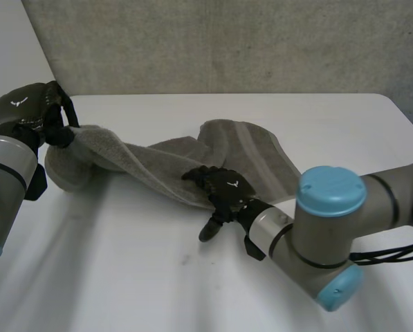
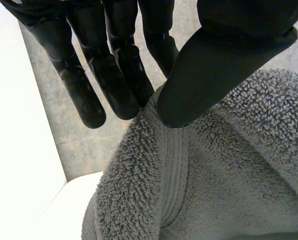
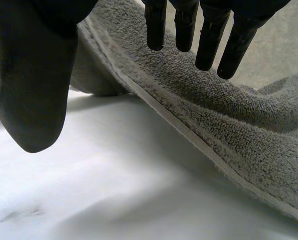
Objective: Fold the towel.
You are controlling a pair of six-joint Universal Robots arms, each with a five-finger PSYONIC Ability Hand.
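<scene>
A grey towel [image 1: 158,162] lies bunched and stretched across the white table [image 1: 123,277], from the far left to the middle. My left hand [image 1: 33,104] holds the towel's left end raised off the table. In the left wrist view the thumb [image 2: 213,65] and fingers [image 2: 114,85] pinch a fold of the towel [image 2: 213,175]. My right hand [image 1: 223,188] moves above the towel's near edge in the middle. Its fingers [image 3: 198,30] are straight over the towel [image 3: 228,125], and its thumb [image 3: 34,90] is spread apart above the bare table [image 3: 114,190].
A grey wall [image 1: 227,41] rises behind the table's far edge. My right arm's wrist [image 1: 331,228] hangs over the table's front right. Bare table runs along the front and at the right of the towel.
</scene>
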